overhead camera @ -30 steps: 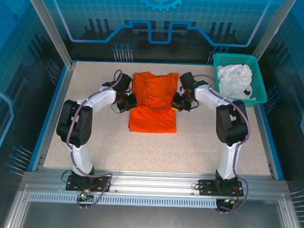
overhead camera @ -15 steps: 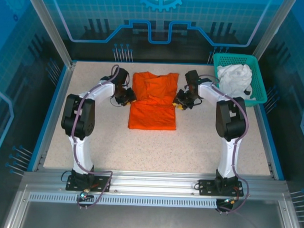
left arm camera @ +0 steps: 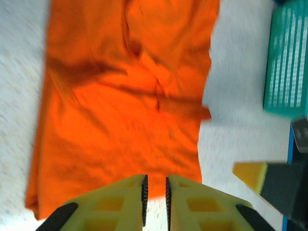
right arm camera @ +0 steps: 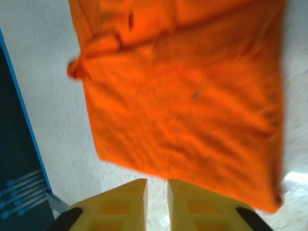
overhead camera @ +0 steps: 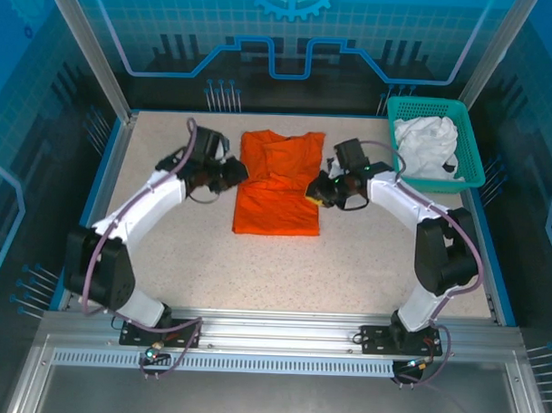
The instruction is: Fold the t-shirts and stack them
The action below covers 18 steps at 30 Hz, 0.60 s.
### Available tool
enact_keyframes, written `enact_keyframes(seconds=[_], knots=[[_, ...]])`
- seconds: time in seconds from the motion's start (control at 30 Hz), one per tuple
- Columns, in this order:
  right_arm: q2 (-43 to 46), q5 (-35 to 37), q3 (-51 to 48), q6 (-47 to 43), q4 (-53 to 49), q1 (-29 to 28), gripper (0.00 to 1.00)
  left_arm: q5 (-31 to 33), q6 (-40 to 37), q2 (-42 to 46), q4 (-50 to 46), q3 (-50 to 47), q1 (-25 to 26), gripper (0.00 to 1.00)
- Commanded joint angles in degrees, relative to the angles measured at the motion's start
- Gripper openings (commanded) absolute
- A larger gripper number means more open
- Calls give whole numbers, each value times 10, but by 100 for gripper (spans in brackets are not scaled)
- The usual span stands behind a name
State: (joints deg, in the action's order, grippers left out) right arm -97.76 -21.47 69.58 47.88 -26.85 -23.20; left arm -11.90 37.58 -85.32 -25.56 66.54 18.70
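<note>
The orange t-shirt [overhead camera: 279, 184] lies folded into a rectangle on the table's far middle, its sleeves tucked in. My left gripper [overhead camera: 234, 171] sits just off the shirt's left edge. In the left wrist view its jaws [left arm camera: 155, 182] stand a narrow gap apart over the shirt's [left arm camera: 125, 106] edge, with bare table between them. My right gripper [overhead camera: 317, 192] hovers at the shirt's right edge. Its jaws [right arm camera: 157, 185] are also slightly parted and hold nothing, just short of the cloth [right arm camera: 192, 96]. The white t-shirt [overhead camera: 426, 144] is bunched up in the basket.
The teal lattice basket [overhead camera: 468, 172] stands at the back right corner, and its wall [left arm camera: 287, 57] appears in the left wrist view. The speckled table [overhead camera: 274, 270] has a raised blue rim [overhead camera: 97, 191] along its sides. Near the arms' bases runs an aluminium rail [overhead camera: 280, 338].
Both grippers have let go of the shirt's side edges and lifted up, jaws now a little apart. Both arms have swung their elbows outward and lower. The shirt lies still.
</note>
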Motion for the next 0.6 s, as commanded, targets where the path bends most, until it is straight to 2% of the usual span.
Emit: enact_keyframes(seconds=[0.0,0.13,0.23,0.4,0.57], knots=[[-7,-5,-43,-4,48,-26,14,-2,29,-11,65,-75,31,18],[-36,-13,-65,16,88,-40,11,-20,44,-48,134,-115,47,15],[-51,11,-71,11,85,-57,11,-26,46,-91,172,-130,55,15],[-78,25,-102,9,97,-64,12,-10,-2,-148,141,-118,62,16],[-78,39,-141,-1,103,-65,12,26,-19,-136,100,-146,62,19]])
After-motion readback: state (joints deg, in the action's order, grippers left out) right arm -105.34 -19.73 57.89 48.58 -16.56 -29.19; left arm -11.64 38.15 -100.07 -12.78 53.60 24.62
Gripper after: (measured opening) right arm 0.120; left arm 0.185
